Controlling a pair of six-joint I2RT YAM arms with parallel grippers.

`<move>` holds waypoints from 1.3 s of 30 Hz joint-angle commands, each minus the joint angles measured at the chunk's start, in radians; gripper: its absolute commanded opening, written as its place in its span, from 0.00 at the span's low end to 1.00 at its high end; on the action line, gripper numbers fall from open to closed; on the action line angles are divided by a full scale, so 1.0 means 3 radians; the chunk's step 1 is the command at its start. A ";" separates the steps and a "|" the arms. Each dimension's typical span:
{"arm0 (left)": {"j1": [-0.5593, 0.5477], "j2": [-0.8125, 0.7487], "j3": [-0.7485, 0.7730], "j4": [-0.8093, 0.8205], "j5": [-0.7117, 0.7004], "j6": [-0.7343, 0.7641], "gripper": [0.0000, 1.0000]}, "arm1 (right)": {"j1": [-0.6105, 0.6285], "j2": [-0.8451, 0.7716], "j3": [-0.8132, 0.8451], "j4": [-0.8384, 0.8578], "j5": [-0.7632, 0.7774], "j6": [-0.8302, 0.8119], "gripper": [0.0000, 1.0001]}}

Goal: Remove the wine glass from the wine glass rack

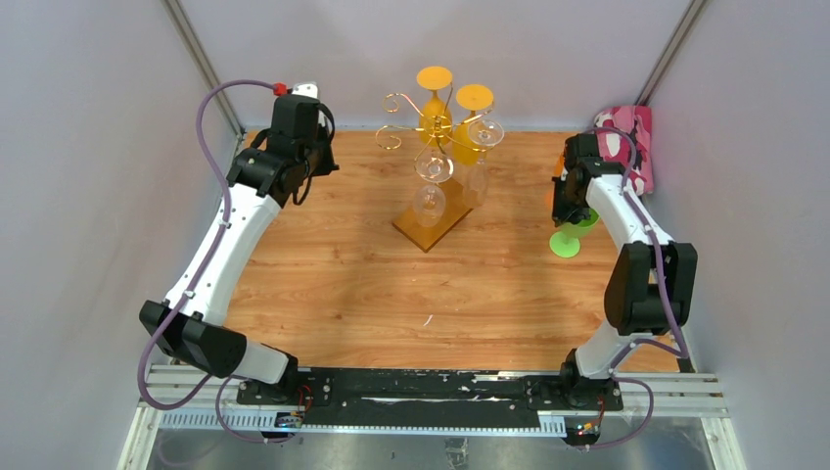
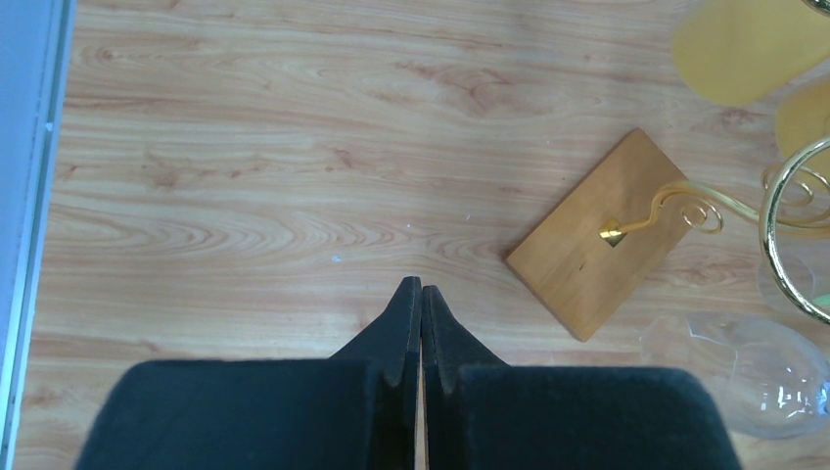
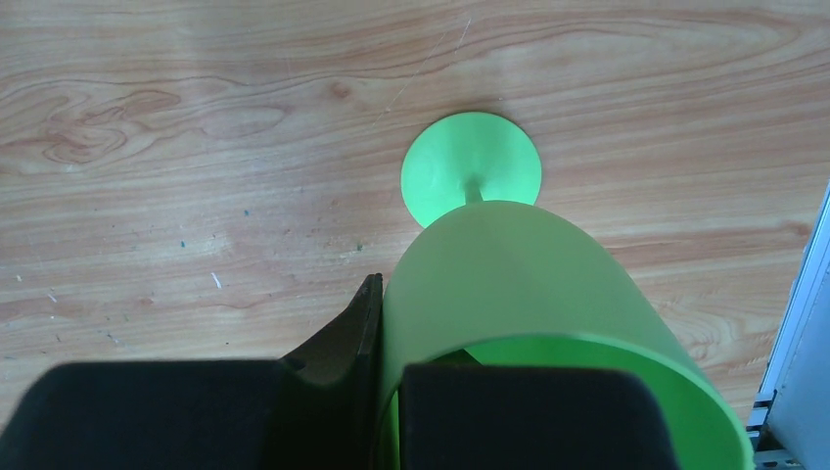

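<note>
The wine glass rack (image 1: 423,125), gold wire on an amber wooden base (image 1: 432,231), stands at the back middle; its base (image 2: 597,245) also shows in the left wrist view. Yellow glasses (image 1: 437,117) and clear glasses (image 1: 432,166) hang from it. A green wine glass (image 3: 509,284) is upright at the right of the table, its foot (image 1: 567,241) at the tabletop. My right gripper (image 3: 387,328) is shut on its rim wall, one finger (image 3: 364,313) outside and the other inside the bowl. My left gripper (image 2: 422,286) is shut and empty, left of the rack.
A pink patterned cloth (image 1: 631,137) lies in the back right corner. Grey walls close the table on the left, back and right. A clear glass bowl (image 2: 754,377) hangs low next to the rack's base. The arms' mounting rail (image 1: 431,387) runs along the near edge.
</note>
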 commanded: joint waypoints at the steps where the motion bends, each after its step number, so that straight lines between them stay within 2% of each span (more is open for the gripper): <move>1: -0.0017 -0.0067 -0.0027 0.0066 -0.0011 0.0051 0.00 | -0.0035 0.0056 0.0077 -0.0018 0.0049 0.0024 0.00; 4: -0.0017 -0.0055 -0.0014 0.0066 0.0015 0.0055 0.00 | -0.0037 0.0048 0.0069 -0.0023 0.0034 0.0043 0.01; 7: -0.0022 -0.0058 -0.0011 0.0085 0.0080 0.0070 0.00 | -0.0037 0.0030 0.0082 -0.0040 0.0010 0.0036 0.14; 11: -0.0036 -0.0117 -0.0016 0.0102 0.0118 0.0091 0.02 | -0.0037 -0.0085 0.0105 -0.0049 -0.0066 0.0042 0.39; 14: -0.0047 -0.0192 -0.0016 0.0115 0.0110 0.0092 0.07 | -0.0037 -0.0214 0.0137 -0.0106 -0.0086 0.0043 0.49; 23: -0.0093 -0.0301 0.0009 0.0116 0.0209 0.0066 0.09 | -0.0037 -0.0613 0.0269 -0.0311 -0.0094 0.0056 0.50; 27: -0.0109 -0.0390 -0.0008 0.0136 0.0461 0.0047 0.09 | -0.0037 -0.0797 0.0324 -0.0398 -0.0029 0.0067 0.50; 30: -0.0107 -0.0556 -0.0140 0.0294 0.0851 0.0020 0.15 | -0.0036 -0.0965 0.0376 -0.0465 -0.0028 0.0070 0.51; 33: -0.0109 -0.0784 -0.0419 0.0660 0.1492 -0.0102 0.21 | -0.0035 -0.1159 0.0416 -0.0501 0.0001 0.0074 0.53; 36: -0.0109 -0.1011 -0.0770 0.1271 0.2213 -0.0419 0.29 | -0.0037 -0.1406 0.0397 -0.0446 0.0030 0.0101 0.53; 39: -0.0109 -0.1124 -0.1142 0.2057 0.2854 -0.1018 0.36 | -0.0037 -0.1663 0.0317 -0.0289 0.0010 0.0123 0.53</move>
